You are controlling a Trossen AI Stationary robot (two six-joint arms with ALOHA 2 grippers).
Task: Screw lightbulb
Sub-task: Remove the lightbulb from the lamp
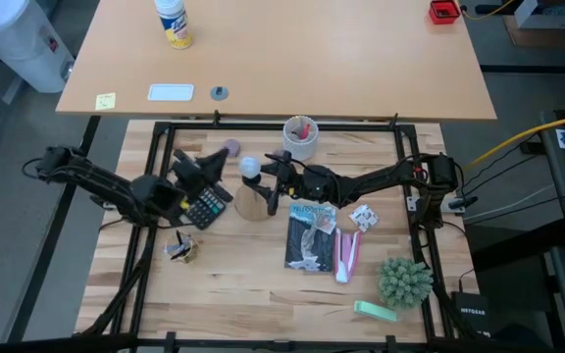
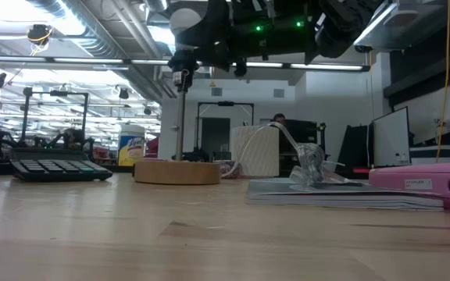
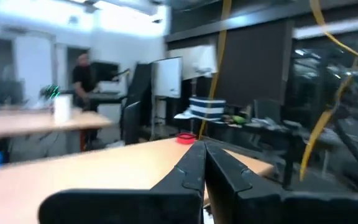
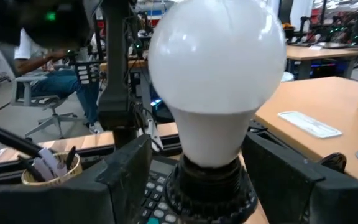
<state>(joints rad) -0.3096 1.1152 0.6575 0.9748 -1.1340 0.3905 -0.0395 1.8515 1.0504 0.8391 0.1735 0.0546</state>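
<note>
My right pincer [image 1: 266, 186] reaches sideways over the stand [image 1: 254, 205], fingers wide around the bulb [image 4: 216, 81]. My wrist view shows the socket [image 4: 210, 186]. My left pincer [image 3: 204, 163] is moving, pinched closed.

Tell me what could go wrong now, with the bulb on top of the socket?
1. The right claw has its fingers on both sides of the bulb, near its neck. A hard squeeze while turning may crack the glass.
2. The socket post is thin and the disc lies loose on the table, so twisting may turn or tip the stand.
3. The calculator and left claw sit close by and may be bumped.
</note>
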